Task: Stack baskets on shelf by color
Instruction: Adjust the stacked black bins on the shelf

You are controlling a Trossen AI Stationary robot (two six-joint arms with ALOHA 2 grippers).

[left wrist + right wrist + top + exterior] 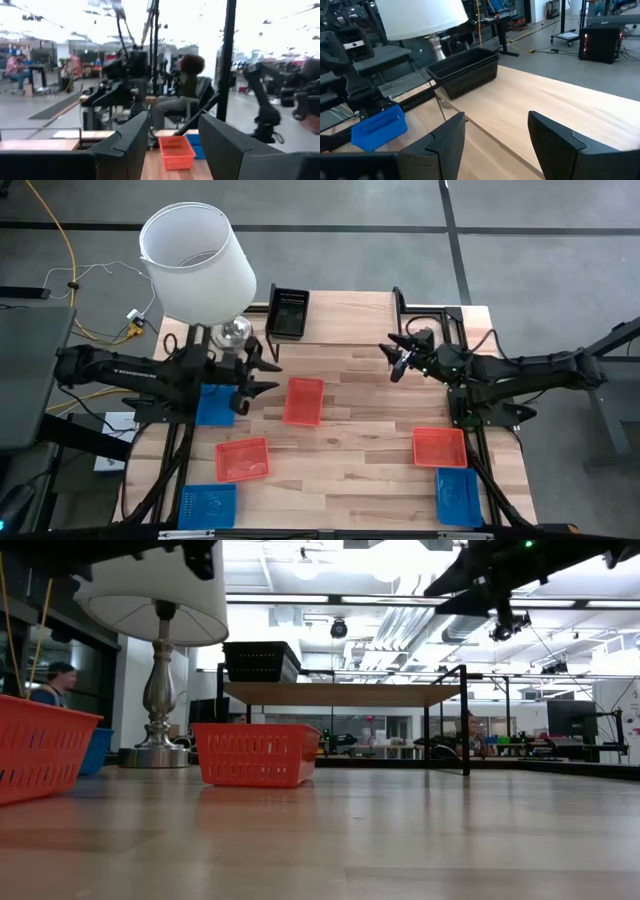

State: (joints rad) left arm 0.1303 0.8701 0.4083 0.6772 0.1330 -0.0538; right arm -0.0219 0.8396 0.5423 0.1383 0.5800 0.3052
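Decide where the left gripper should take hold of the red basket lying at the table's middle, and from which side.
Grip one long rim wall of the red basket, coming straight down from above. It sits upright with its mouth open, walls thin and free of neighbours, so one finger fits inside, one outside. The left gripper, open, is beside it.

We see black baskets (289, 311) sitting stacked on the shelf (345, 305) by the table's far edge. On the table (360, 405) lie three red baskets (304, 400) (241, 459) (439, 447) and three blue baskets (214, 405) (207, 506) (458, 496), all open side up, mostly toward the near corners.
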